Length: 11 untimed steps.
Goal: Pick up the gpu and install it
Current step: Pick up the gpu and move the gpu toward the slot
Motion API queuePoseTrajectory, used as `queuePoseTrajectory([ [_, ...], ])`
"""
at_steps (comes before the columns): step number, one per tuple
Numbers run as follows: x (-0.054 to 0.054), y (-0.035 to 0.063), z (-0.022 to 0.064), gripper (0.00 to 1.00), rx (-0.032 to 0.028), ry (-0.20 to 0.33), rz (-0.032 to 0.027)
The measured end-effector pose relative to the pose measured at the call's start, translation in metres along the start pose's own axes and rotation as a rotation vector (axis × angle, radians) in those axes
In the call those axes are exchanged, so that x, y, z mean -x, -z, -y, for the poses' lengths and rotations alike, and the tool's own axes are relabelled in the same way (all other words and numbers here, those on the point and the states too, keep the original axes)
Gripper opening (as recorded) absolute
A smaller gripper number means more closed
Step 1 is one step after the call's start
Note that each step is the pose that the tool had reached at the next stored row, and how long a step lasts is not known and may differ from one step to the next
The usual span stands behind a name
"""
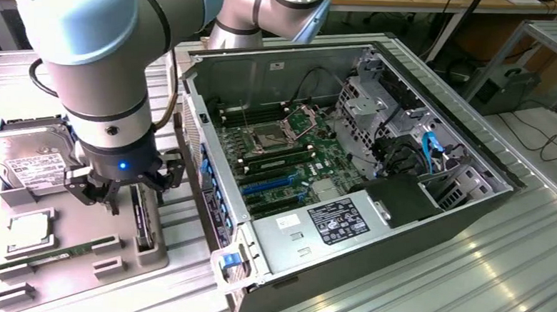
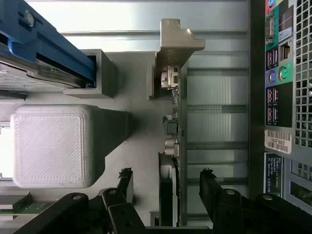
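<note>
Gripper (image 1: 127, 194) jaws wide apart, straddling 1 gpu (image 2: 177, 131), a finger each side with gaps, nothing clamped. gpu stands on edge in grey fixture tray (image 1: 75, 217). Same tray: 1 hard drive (image 1: 26, 161), 1 CPU (image 1: 28, 230), 1 RAM stick (image 1: 59, 253). 1 open PC case (image 1: 293, 71) alongside.

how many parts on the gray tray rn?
4: hard drive at the far end, CPU and RAM stick nearer the camera, gpu standing edge-on on the side by the PC case. The arm may hide more.
</note>
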<state>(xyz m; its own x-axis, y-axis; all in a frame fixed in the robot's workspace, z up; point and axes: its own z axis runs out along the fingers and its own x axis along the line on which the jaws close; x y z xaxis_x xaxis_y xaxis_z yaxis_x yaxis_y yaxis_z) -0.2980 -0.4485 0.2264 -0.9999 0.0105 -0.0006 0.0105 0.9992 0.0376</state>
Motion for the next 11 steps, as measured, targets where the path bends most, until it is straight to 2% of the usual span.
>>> queuePoseTrajectory([
  [2,0.0,-0.0042,0.0002,0.66,0.0,0.0,0.0],
  [11,-0.0001,-0.008,0.0004,0.66,0.0002,-0.001,-0.0005],
])
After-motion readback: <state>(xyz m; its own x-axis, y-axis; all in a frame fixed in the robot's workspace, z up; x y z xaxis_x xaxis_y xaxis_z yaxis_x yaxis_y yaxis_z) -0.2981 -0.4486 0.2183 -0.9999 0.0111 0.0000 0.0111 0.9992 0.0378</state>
